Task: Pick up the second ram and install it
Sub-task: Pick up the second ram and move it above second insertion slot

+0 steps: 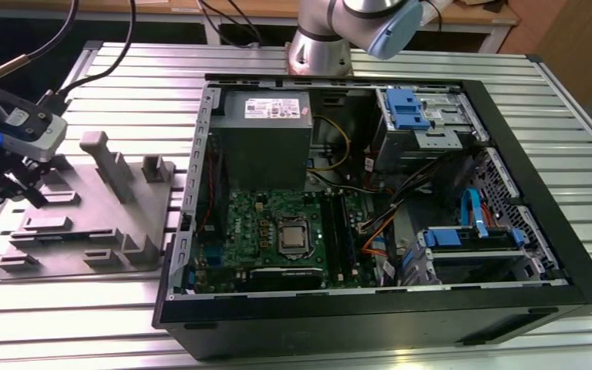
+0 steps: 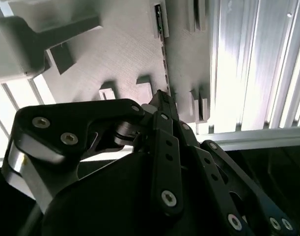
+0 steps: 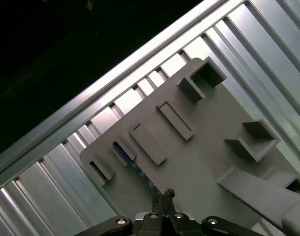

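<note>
The gripper (image 1: 31, 196) is held just above the grey fixture plate (image 1: 78, 225), its fingers (image 2: 162, 101) drawn together (tips pointed down).

No readable text or numbers.

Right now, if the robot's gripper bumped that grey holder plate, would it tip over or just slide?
Tipping seems unlikely: the grey holder plate lies broad and flat on the ribbed metal table. It might slide instead, since I see nothing clamping it. It looks stiff, with solid raised blocks, so a nudge from the gripper probably would not bend it.
</note>
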Motion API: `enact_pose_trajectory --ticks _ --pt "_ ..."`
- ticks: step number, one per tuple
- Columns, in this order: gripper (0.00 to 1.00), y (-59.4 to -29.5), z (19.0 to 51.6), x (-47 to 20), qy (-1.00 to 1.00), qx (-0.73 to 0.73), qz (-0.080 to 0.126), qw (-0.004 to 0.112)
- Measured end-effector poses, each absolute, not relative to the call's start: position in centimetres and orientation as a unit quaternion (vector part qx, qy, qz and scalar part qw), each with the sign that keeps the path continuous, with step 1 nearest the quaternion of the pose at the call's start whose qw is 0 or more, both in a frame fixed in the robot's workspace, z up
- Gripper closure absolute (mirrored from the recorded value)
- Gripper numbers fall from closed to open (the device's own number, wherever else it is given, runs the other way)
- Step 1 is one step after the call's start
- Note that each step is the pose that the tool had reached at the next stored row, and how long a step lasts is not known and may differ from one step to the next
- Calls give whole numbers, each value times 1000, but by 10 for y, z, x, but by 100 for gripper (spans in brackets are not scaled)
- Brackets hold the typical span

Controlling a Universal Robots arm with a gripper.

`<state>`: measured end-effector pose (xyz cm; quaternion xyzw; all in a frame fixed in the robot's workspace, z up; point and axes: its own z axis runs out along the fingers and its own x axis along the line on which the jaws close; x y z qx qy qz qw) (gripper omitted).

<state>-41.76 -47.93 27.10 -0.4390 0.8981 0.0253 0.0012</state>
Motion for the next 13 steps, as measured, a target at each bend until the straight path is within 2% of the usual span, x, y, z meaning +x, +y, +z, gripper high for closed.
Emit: enact_pose_trajectory --ticks 13 --pt "90 -479 263 -418 840 -542 25 -2"
